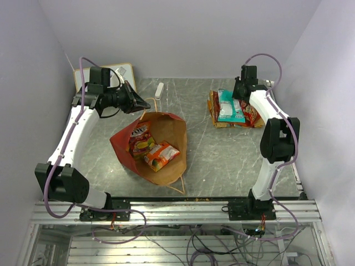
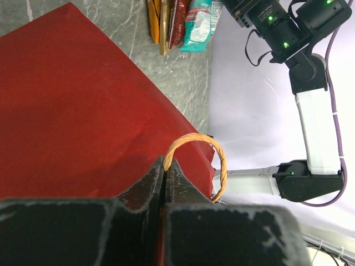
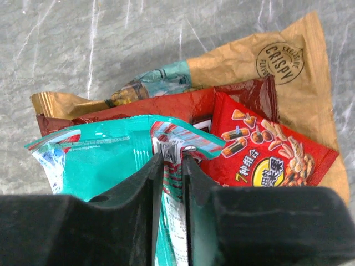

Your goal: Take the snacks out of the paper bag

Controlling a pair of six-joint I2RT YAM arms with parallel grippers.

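Grey marble desk (image 1: 216, 155) carries the red paper bag (image 1: 176, 141) lying open with two orange snack packets (image 1: 161, 155) inside, our left jaws pressed together on its cord handle (image 2: 191, 137). Our right jaws are letting go of the seam of a teal packet (image 3: 94, 166) atop the pile of snacks (image 1: 219, 116) at the far right. Should that pinch not release cleanly, we risk dragging the pile askew; a slipped left grip could let the bag mouth sag shut.

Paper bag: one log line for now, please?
left jaws: shut on paper bag; right jaws: letting go of teal packet; in bag: two snacks
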